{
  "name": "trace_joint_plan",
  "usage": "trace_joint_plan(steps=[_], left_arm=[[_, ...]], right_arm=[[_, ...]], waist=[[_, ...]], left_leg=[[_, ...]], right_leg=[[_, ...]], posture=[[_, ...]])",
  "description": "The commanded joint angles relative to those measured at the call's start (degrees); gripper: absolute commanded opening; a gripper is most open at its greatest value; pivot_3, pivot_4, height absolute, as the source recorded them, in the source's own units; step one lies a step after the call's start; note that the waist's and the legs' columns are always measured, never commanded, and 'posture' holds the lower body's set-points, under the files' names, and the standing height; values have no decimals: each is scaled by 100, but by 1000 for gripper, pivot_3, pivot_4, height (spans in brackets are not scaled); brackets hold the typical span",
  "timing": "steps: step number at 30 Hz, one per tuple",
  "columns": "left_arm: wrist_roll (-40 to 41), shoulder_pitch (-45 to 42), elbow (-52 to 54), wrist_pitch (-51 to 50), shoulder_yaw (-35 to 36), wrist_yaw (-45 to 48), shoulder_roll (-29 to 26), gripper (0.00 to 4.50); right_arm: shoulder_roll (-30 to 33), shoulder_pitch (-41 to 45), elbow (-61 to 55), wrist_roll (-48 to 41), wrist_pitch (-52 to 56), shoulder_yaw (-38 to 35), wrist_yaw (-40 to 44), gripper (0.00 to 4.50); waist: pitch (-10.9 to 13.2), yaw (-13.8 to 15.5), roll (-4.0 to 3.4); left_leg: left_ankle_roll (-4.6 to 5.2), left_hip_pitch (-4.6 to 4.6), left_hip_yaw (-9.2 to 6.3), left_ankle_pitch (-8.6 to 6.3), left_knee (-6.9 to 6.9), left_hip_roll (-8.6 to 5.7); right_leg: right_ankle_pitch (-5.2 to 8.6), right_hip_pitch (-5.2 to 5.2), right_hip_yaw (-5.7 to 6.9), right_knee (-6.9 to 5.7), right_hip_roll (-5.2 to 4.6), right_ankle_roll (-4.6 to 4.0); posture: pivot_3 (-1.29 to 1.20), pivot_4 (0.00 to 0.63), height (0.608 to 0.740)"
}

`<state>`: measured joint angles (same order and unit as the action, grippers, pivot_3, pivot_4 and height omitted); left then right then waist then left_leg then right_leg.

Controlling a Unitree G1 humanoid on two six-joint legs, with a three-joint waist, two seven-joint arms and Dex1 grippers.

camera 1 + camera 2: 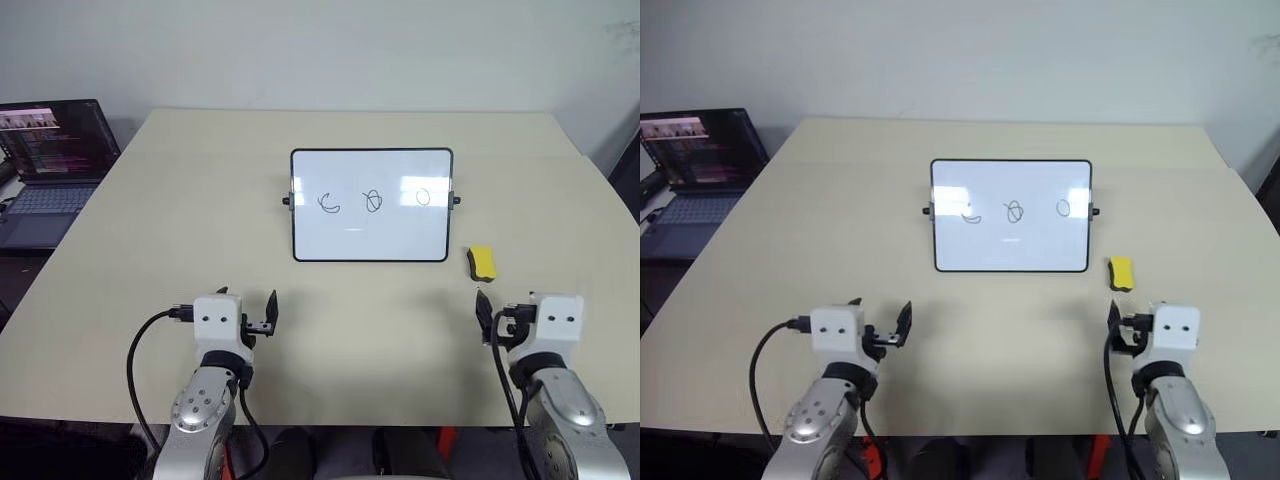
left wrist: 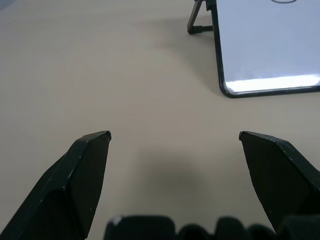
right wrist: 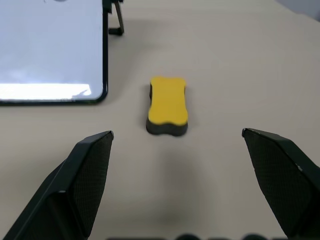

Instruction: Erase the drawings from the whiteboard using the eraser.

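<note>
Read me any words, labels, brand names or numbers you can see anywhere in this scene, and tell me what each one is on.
No readable text anywhere.
Laptop screen: rows of small text and a strip of thumbnails, too small to read.
Whiteboard: only three drawings, a C-like curve, a looped scribble and a small oval; these are doodles, not clear letters or digits.
Eraser: plain yellow top, no label showing.

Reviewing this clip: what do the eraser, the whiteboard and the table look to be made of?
The eraser: likely foam or sponge, with a matte yellow top over a dark base layer.
The whiteboard: a glossy white, probably coated panel that shows a bright reflected streak, in a thin black frame that looks like plastic.
The table: a smooth matte beige top, possibly laminate; hard to say.
</note>
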<state>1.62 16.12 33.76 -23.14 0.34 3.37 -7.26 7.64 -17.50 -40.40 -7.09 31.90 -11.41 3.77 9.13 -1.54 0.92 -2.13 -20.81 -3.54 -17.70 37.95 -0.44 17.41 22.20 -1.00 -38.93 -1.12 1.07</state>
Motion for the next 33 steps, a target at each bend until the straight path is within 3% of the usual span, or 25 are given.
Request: trace_joint_plan(steps=[1,21,33], left_arm=[[-1,34,386,54,-82,67,-20,4500],[361,-493,77,150,126,475,-142,4500],[1989,-1026,-73,-641,631,1784,-853,4500]], right_arm=[[42,42,-377,-134,67,-111,42,4481],[18,397,-37,-249,-23,-49,118,4481],[38,324,-82,-175,38,-47,81,4481]], waist=[[0,-3,0],[-1,-2,1],[-1,-3,0]], left_leg=[[0,1,1,0,2,0],[0,1,1,0,0,0],[0,3,0,0,2,0]], right_leg=[[0,-1,-1,-1,0,0],[0,0,1,0,1,-1],[0,-2,2,-3,1,-1]], posture=[[0,150,740],[0,150,740],[0,150,740]])
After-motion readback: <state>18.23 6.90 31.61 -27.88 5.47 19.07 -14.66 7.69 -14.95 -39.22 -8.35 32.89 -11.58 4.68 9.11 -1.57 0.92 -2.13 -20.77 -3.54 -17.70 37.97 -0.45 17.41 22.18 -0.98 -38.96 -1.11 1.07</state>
